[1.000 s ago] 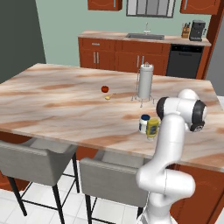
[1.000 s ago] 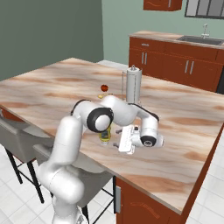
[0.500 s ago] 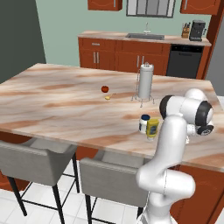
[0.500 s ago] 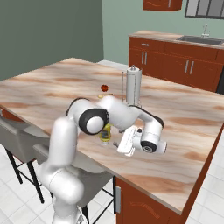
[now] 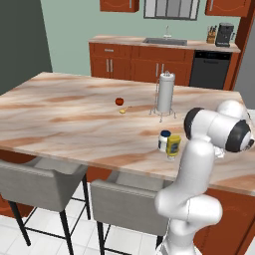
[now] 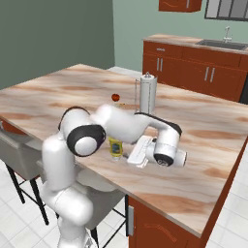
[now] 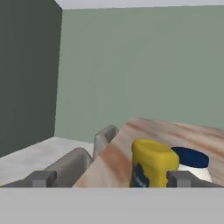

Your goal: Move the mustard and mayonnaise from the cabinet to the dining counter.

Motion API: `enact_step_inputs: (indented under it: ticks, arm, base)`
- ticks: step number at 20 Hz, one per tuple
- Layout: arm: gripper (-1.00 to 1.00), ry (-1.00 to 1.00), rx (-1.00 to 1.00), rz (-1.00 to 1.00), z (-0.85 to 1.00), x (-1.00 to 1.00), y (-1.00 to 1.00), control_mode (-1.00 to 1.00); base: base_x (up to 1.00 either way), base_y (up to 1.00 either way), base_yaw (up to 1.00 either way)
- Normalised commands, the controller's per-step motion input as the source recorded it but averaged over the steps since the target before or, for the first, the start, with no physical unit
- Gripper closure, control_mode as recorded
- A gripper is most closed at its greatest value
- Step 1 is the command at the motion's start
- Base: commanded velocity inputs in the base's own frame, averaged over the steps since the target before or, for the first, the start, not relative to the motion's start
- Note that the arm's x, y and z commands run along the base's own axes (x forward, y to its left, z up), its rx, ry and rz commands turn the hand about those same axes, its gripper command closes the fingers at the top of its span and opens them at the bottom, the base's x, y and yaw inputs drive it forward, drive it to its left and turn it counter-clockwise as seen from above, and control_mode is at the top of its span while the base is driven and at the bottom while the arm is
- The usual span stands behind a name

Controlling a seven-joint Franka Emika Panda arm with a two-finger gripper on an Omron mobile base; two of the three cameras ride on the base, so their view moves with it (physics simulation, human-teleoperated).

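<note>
My gripper [image 7: 109, 178]: jaws wide apart, holding nothing.
Mustard [image 7: 150, 163]: upright on dining counter [image 5: 74, 119], touching mayonnaise [image 7: 192, 162].

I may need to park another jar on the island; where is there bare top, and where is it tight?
The dining counter is bare across its whole left half, left of the red fruit, and along the far edge. It is crowded near the arm: mustard and mayonnaise stand together, with the paper-towel roll behind them.
</note>
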Motion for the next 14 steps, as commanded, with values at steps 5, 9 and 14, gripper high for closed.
enact_step_inputs:
  ticks: [5,9,14]
  arm:
    - [-1.0,0.23,-0.09,0.0,0.5,-0.47,0.0,-1.0]
    - [-1.0,0.2,-0.2,-0.01,0.42,-0.45,0.0,-1.0]
    - [-1.0,0.15,-0.27,-0.04,0.37,-0.45,0.07,-1.0]
  base:
    - [0.0,0.0,0.0]
    - [0.0,0.0,0.0]
    - [0.0,0.0,0.0]
